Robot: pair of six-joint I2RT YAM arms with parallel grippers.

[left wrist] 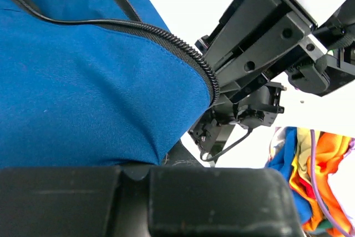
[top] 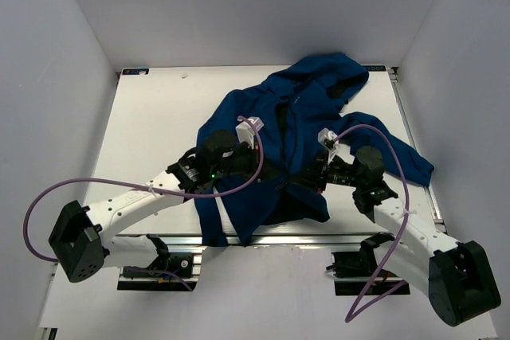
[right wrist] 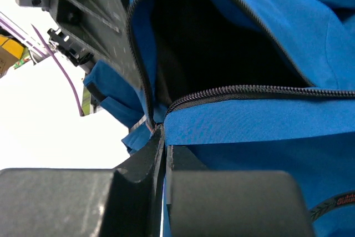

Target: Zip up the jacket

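Overhead, both sets of fingertips are lost among dark housings at the jacket's [top: 295,117] lower front.

Left gripper [left wrist: 136,177]: fingers pressed together, blue cloth running down into them. The nip itself is hidden behind the finger backs.

Right gripper [right wrist: 165,165]: fingers closed to a hairline seam, pinching the cloth where the two halves of the zipper [right wrist: 249,91] meet. Above that point the zipper gapes open onto the dark lining.

The jacket lies from the middle of the table's [top: 151,125] near edge out to the far right corner, hood farthest. A blurred, bright, many-coloured heap [left wrist: 316,181] is cut off by the frame.
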